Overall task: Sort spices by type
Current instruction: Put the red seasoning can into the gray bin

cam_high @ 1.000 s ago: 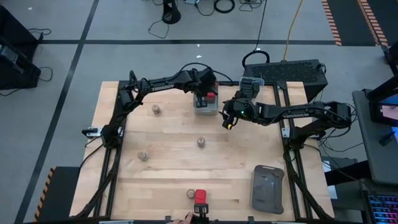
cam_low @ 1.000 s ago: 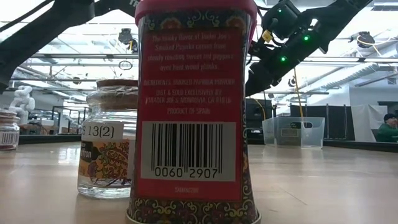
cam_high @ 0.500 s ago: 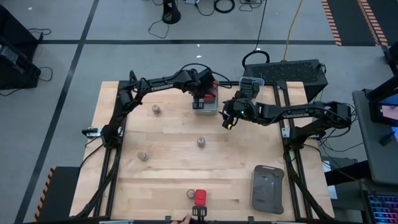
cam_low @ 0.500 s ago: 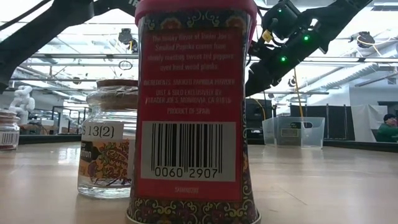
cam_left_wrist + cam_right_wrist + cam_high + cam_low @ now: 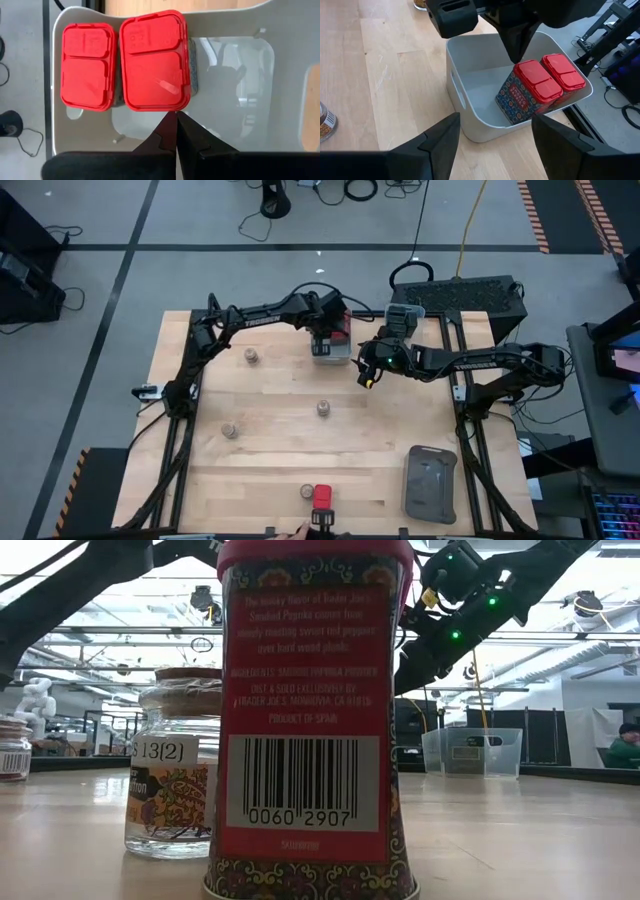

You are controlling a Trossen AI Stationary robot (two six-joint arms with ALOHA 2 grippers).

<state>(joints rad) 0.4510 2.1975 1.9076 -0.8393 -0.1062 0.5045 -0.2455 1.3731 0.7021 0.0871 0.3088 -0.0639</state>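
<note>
With pressed-together fingers, the left gripper (image 5: 176,116) is poised against a tilted red-capped tin (image 5: 532,92) in the grey bin (image 5: 470,107) at frame centre, which could be toppled, while the right gripper (image 5: 492,135) is held spread nearby.

The left tool (image 5: 176,116) points down at a slant with its fingers pressed together, while the right tool (image 5: 492,132) gapes wide.

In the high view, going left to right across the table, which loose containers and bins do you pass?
Jar → jar → jar → red tin → grey bin holding red tins, under the shut left gripper → grey tray. The mid-table jar overlaps these in order, so it is left out.
</note>
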